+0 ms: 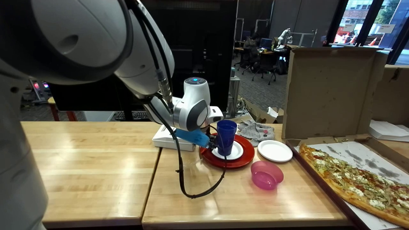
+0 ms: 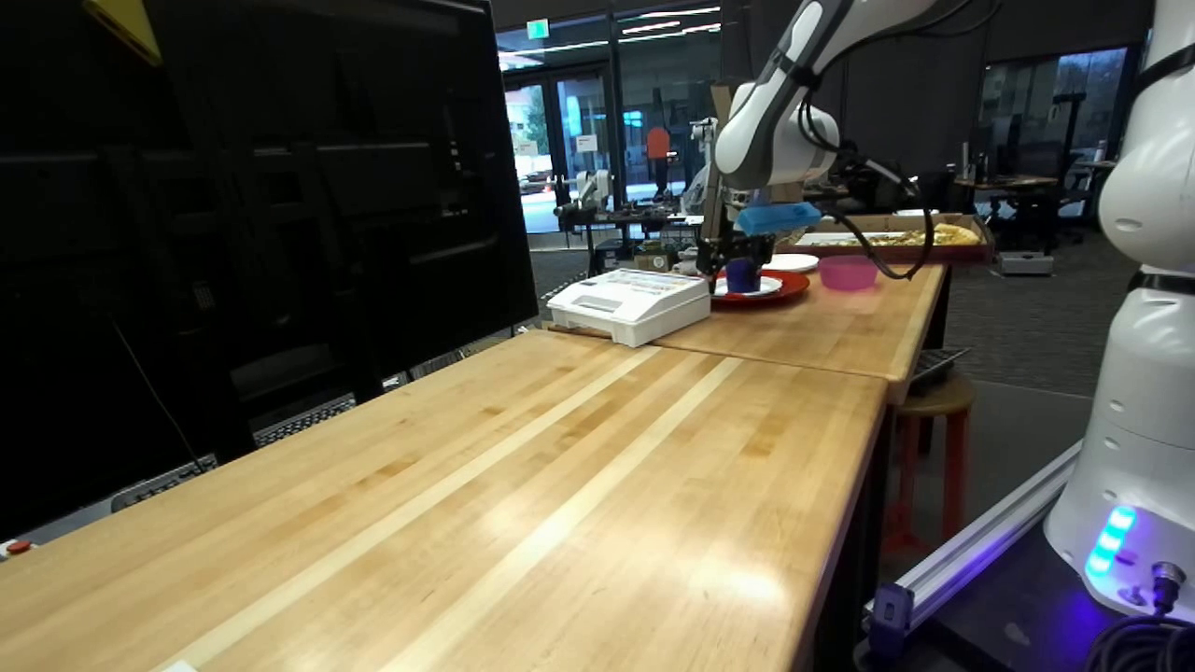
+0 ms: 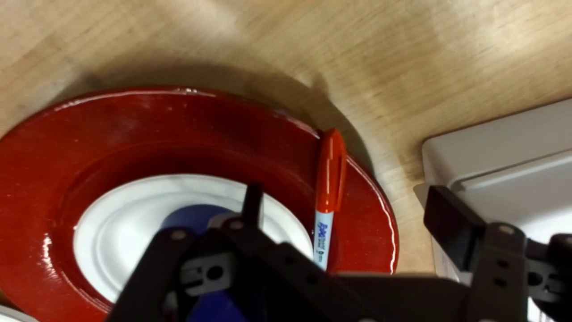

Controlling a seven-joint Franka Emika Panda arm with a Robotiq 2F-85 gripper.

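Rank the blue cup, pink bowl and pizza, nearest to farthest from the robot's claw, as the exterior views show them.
In both exterior views:
1. Blue cup: right alongside, within the red plate's outline.
2. Pink bowl: on the table, just off that plate.
3. Pizza: in the open box, beyond the bowl.

Marker (image 3: 330, 192): lying across the large plate's (image 1: 247, 153) rim
Cup (image 1: 227, 135): up on the inner plate (image 1: 237, 150), itself on the large plate
Case (image 1: 175, 140): just left, in an exterior view
Bowl (image 1: 266, 175): front right there
Pizza box (image 1: 332, 92): far right, pizza (image 1: 358, 183) inside

The red plate (image 3: 134, 120) looks glossy, the marker (image 3: 327, 197) smooth plastic, and the tabletop (image 1: 255, 207) shiny wood.
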